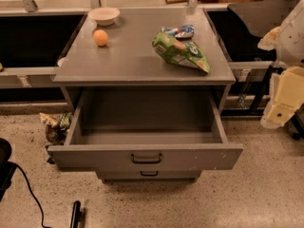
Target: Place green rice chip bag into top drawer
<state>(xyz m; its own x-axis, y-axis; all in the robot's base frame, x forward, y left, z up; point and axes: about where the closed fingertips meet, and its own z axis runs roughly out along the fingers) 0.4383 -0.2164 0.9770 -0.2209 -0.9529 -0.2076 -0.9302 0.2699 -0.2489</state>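
Note:
The green rice chip bag (180, 51) lies on the right half of the grey cabinet top (128, 61), tilted, with its white label end toward the back. The top drawer (142, 152) is pulled wide open below it and holds nothing. Its dark loop handle (146, 158) sits at the middle of the front panel. My gripper (279, 103), cream and white, hangs at the right edge of the view. It is to the right of the cabinet and drawer, and well apart from the bag.
A blue-and-silver packet (179, 31) lies just behind the bag. An orange (100, 37) and a white bowl (104, 15) sit at the back left. The lower drawer (149, 174) is shut. Litter (56, 125) lies on the floor at left, and a black cable (28, 194) at lower left.

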